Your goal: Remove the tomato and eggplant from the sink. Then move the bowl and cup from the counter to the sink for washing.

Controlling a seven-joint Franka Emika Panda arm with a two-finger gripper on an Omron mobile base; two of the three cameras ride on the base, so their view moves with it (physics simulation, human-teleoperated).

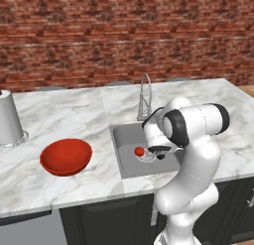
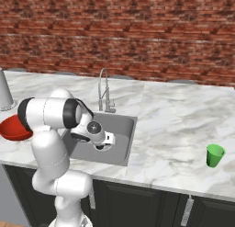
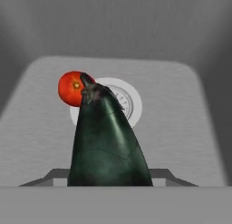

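One eggplant hides the gripper fingertips and part of the tomato.

The marble worktop is carrying a red bowl left of the sink, a grey canister sitting farther left by the wall, and a green cup standing well right.

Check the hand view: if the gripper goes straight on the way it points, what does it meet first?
Probably nothing new: the eggplant already sits between the fingers. Beyond its tip lie the tomato and the sink floor; depth is unclear.
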